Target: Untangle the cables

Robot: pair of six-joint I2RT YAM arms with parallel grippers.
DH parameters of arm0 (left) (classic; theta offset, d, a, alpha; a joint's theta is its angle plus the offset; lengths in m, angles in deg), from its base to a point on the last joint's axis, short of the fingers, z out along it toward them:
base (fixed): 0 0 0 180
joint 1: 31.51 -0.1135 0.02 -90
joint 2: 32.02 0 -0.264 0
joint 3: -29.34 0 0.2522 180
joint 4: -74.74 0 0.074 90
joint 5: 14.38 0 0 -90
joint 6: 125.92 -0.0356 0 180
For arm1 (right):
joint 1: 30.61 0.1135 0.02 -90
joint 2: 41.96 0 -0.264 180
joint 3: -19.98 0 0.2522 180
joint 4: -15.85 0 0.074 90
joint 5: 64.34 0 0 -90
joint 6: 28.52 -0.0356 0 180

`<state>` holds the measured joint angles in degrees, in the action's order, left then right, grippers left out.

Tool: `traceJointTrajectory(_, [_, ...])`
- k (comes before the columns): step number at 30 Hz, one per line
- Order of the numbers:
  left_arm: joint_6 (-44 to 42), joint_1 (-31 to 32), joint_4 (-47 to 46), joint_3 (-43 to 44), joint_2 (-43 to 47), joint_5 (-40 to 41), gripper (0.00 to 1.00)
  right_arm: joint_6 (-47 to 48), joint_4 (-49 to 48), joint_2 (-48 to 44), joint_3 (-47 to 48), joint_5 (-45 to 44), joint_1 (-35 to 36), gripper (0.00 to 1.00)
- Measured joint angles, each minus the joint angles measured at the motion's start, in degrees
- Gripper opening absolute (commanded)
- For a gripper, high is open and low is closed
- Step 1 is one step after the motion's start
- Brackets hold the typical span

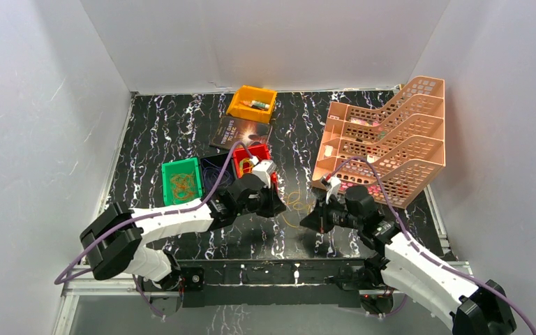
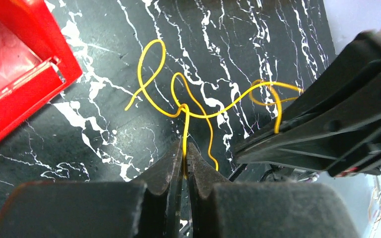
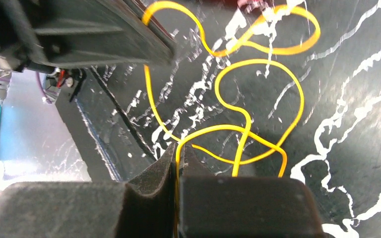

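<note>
Separation step: my left tool (image 2: 184, 148) and right tool (image 3: 178, 151) each clamp the yellow cable (image 2: 185, 129); next, I judge, draw apart slowly.

The table (image 1: 174, 129) was black with white marble veining; the cable (image 2: 185, 131) bright yellow. Noted red bin (image 2: 30, 84), green bin (image 1: 166, 183), orange-yellow bin (image 1: 248, 112). The rack (image 1: 398, 150) was salmon pink, perforated in a grid. Both left end effector (image 2: 184, 148) and right end effector (image 3: 178, 153) were black; arms (image 1: 174, 220) white.

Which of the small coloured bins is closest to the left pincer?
The red bin, just behind the left pincer; the green bin and orange bin lie farther off.
</note>
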<state>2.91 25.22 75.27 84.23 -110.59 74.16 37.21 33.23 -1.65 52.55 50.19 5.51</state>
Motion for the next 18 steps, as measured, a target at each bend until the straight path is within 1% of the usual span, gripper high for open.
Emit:
traceJointTrajectory(6, [6.6, 0.0, -3.3, -2.5, -2.7, 1.3, 0.1, -4.3, -7.9, 0.4, -10.0, -0.4, 0.0, 0.0])
traceJointTrajectory(10, [9.7, 0.0, -4.8, -3.6, -5.4, 1.1, 0.2, -5.4, -14.7, 1.7, -13.5, 0.1, 0.0, 0.0])
traceJointTrajectory(13, [11.4, 0.0, -5.9, -4.3, -6.6, 0.9, 0.29, -5.6, -20.0, 1.7, -15.8, 0.4, 0.0, 0.0])
traceJointTrajectory(15, [12.3, 0.0, -6.4, -4.6, -6.9, 0.8, 0.34, -5.6, -21.9, 1.8, -16.7, 0.5, 0.0, 0.0])
traceJointTrajectory(18, [13.1, 0.0, -7.0, -4.7, -6.9, 0.8, 0.39, -5.6, -24.5, 2.9, -16.8, 0.5, 0.0, 0.0])
